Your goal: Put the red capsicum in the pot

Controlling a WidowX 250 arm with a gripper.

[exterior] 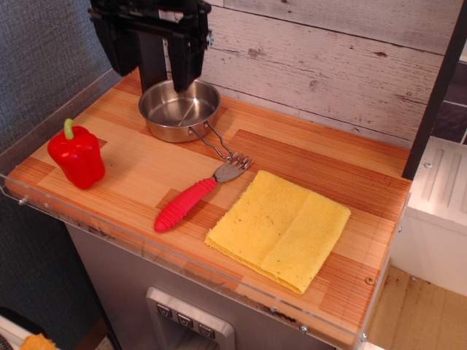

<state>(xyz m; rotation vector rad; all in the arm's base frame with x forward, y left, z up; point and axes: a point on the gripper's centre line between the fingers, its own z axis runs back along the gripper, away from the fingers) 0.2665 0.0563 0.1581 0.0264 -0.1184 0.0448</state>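
Note:
The red capsicum (76, 155) stands upright near the front left corner of the wooden table, its light-green stem pointing up. The pot (179, 109), a small shiny steel pan with a wire loop handle, sits at the back left and is empty. My black gripper (152, 58) hangs at the top left, above and just behind the pot's far rim, well away from the capsicum. Its two fingers stand apart with nothing between them.
A red-handled fork (194, 201) lies diagonally in the middle, its tines next to the pot's handle. A folded yellow cloth (279, 229) lies at the front right. A wooden plank wall runs along the back and a clear plastic lip (109, 233) edges the front.

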